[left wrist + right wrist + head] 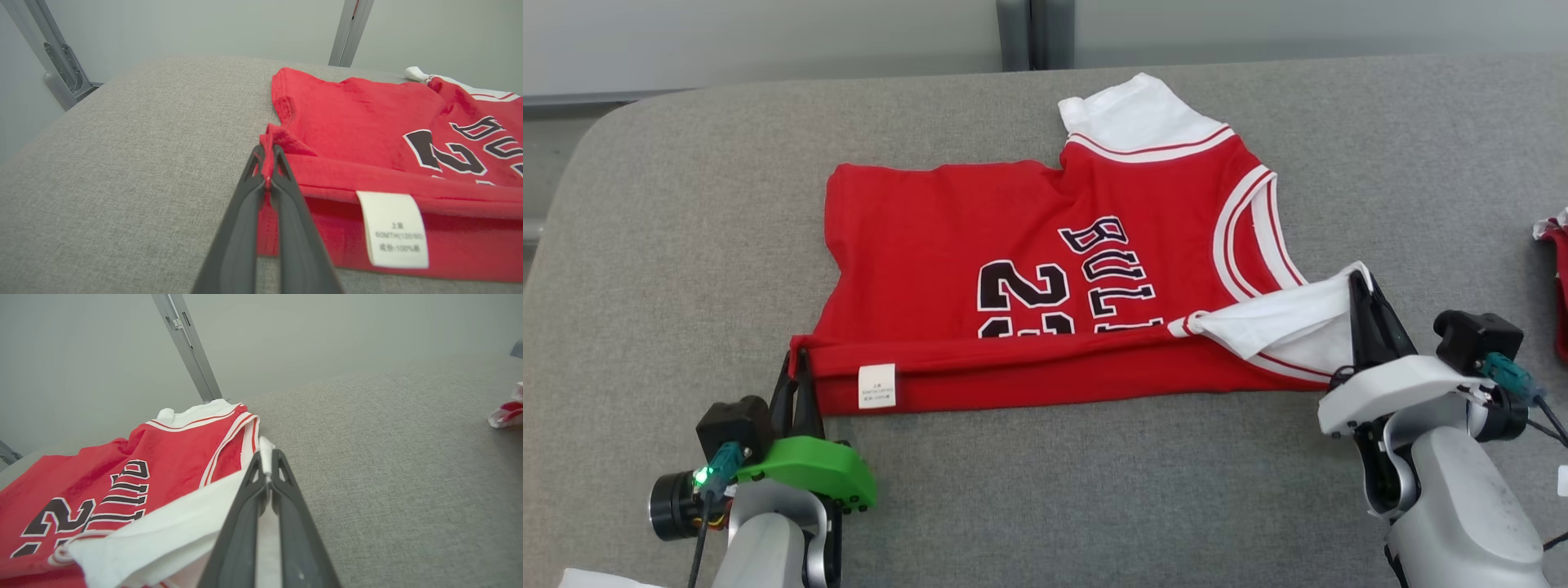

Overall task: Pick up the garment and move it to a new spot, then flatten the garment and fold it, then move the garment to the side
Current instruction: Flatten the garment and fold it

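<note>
In the head view, your red basketball jersey [1045, 269] lies across the middle of the grey cushioned surface [686, 204]. Its neck and white sleeves are toward the right and its hem toward the left. The black number and lettering face up. The near long edge is turned over into a band that shows the inside, with a white care label [876, 385] on it near the left end.

Your left gripper [799, 361] sits at the near-left corner of the jersey, its fingers pressed together on the red hem. Your right gripper [1357, 284] is at the near-right, clamped on the edge of the white sleeve, which is lifted a little off the red body. A second red-and-white garment [1556, 278] lies at the far right edge of the surface, well apart from the jersey.

In the left wrist view, you can see the two dark fingers closed on a pinch of red hem, with cloth standing up between the tips. The care label lies just to their right on the turned-over band. A metal post [351, 32] rises behind the surface, in front of a pale wall.

In the right wrist view, the fingers are closed on a fold of white sleeve fabric that pokes out past the tips. The red body with its striped armhole trim spreads out to the left. The other garment shows at the right edge.
</note>
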